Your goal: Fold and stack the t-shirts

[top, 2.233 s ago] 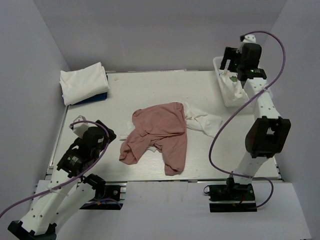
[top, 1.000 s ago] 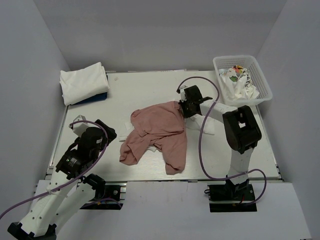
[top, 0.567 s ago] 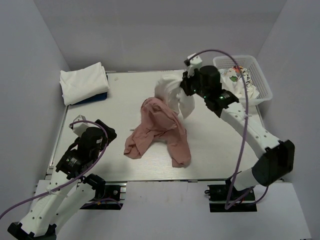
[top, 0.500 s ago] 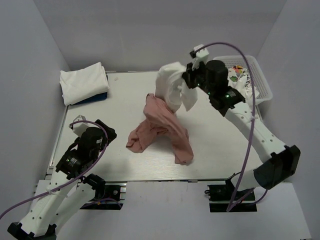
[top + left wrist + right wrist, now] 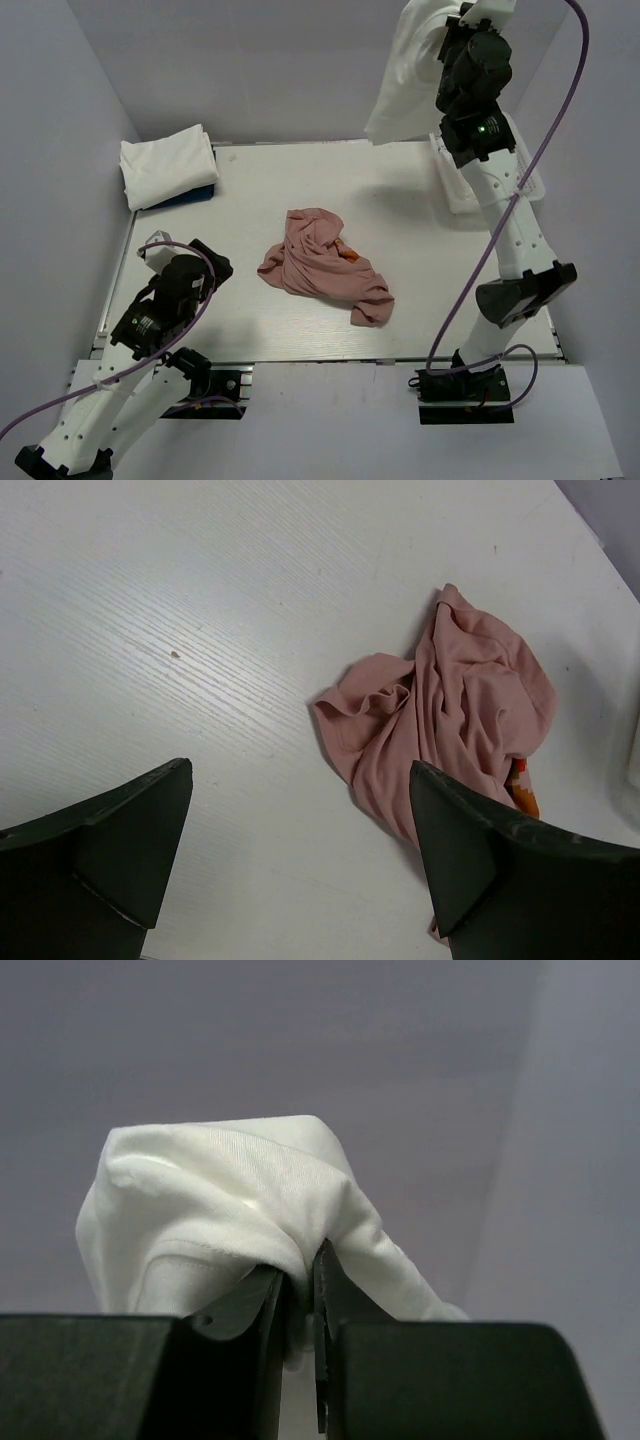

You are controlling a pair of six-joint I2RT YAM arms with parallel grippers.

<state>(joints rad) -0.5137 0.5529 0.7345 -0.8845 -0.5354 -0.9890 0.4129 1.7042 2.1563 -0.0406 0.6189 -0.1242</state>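
So, right gripper [image 5: 300,1280]: I see its jaws pinched almost together on a fold of the plain white tee [image 5: 230,1190], and the arm is raised high above the table's [image 5: 250,180] 1 o'clock corner.
Held tee: it hangs free from the pinch in a loose bunch. On my overhead view it is in the air in front of the back wall, clear of the table.
Pink tee [image 5: 320,265]: crumpled in a heap near the middle of the table, slightly toward 5 o'clock. Nothing is touching it. An orange patch [image 5: 347,252] shows among its folds on the 3 o'clock side.
Left gripper [image 5: 300,790]: jaws spread wide with nothing between them, well above bare table at about 8 o'clock. From its own camera the pink heap lies ahead, toward 1 o'clock and well apart from the fingers.
Stack: a folded white tee [image 5: 165,165] lies on a blue tee [image 5: 195,195] in the 10 o'clock corner. Only the blue edge peeks out.
Basket [image 5: 455,195]: at 2 o'clock, mostly hidden behind the right arm, so I cannot make out its contents.
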